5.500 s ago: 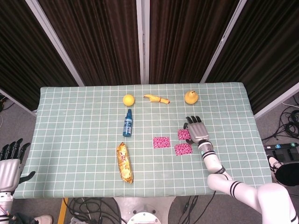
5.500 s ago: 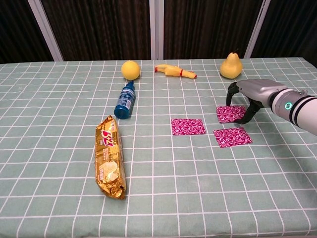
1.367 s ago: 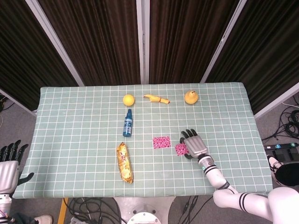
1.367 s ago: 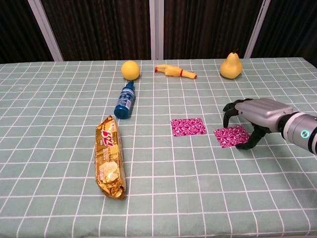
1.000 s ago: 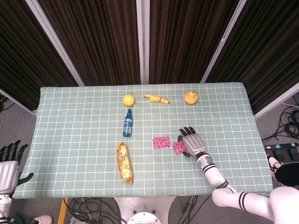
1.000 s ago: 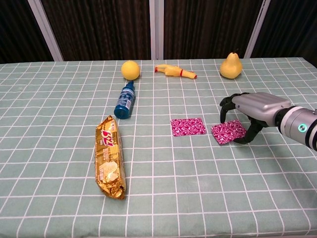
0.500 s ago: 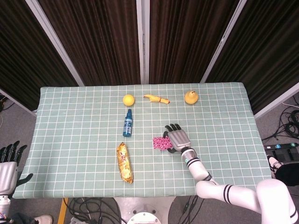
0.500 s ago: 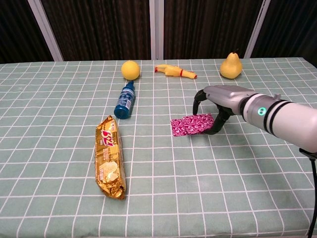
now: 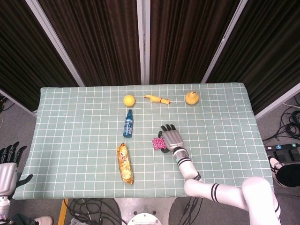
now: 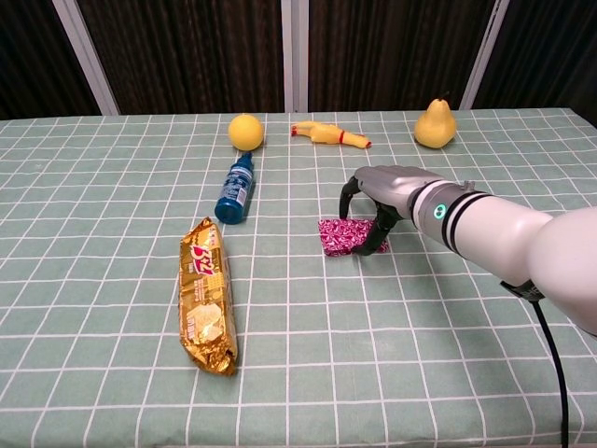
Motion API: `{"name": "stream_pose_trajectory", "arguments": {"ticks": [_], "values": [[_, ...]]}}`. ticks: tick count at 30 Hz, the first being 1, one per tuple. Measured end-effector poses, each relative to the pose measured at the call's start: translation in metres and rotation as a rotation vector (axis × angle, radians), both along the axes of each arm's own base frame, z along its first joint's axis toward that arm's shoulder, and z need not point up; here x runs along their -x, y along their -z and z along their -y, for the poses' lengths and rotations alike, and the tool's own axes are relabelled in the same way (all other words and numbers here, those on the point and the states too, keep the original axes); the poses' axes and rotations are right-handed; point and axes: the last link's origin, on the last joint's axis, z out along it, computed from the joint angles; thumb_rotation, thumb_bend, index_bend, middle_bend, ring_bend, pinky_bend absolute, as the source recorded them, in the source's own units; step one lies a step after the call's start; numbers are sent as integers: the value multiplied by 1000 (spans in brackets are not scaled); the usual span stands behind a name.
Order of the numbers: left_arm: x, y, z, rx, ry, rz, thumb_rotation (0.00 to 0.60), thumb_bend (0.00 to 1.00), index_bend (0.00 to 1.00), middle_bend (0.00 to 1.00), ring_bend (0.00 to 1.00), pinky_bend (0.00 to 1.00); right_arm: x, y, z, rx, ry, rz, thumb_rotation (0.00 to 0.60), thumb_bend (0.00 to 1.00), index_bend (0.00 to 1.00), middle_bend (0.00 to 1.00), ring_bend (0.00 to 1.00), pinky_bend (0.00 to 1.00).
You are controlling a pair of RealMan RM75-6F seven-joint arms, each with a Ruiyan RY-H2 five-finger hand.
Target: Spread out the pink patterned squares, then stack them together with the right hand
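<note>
The pink patterned squares lie together as one small pile near the table's middle, also seen from above as the squares. My right hand arches over the pile's right side, fingers curved down around it and the thumb at its right edge, touching the squares but not gripping them. From the head view the right hand covers the pile's right half. I cannot tell how many squares are in the pile. My left hand hangs off the table's left front corner with fingers apart, holding nothing.
A gold snack packet lies left of the pile. A blue bottle and a yellow ball are behind it. A yellow rubber chicken and a pear sit along the back.
Over the last seconds my right hand gathered the right-hand squares and pushed them left onto the remaining square. The left hand has stayed put.
</note>
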Motion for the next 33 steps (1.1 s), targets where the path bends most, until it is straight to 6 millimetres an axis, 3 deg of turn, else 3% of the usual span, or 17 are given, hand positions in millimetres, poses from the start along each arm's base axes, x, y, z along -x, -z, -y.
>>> {"name": "stream_pose_trajectory", "arguments": {"ticks": [27,33], "values": [[0,0,0,0,0,0,600,11,205,156,88,99,8,0,0,-5,-39,-39,538,157,293,89,0,0],[0,0,0,0,0,0,600,10,205,156,88,98,10,-14,2,21,-39,-11,536,157,267,87,0,0]]}}
